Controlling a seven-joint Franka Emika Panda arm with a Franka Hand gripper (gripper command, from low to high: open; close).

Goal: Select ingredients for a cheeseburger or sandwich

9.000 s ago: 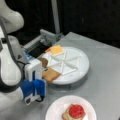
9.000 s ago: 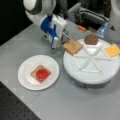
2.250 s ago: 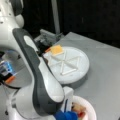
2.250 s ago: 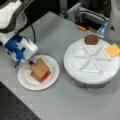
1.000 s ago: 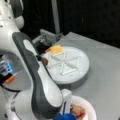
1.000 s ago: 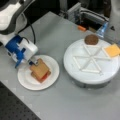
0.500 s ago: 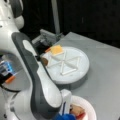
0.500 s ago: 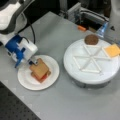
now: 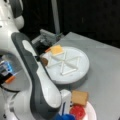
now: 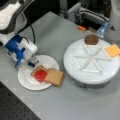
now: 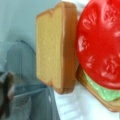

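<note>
a grey table is seen, with dark surroundings behind. on the white plate nearest the camera, the sandwich is stacked as toast, green lettuce and red tomato slice, with a second toast square touching its side. the gripper is held just above the plate's rim, nothing gripped; it is about half open. farther off, the patty and cheese are kept on the divided tray.

Glossy plastic tomato slice, smooth toast square — matt grey table

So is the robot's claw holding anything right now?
Gripper: holding nothing, sitting at the small plate's edge; about half open.
</note>
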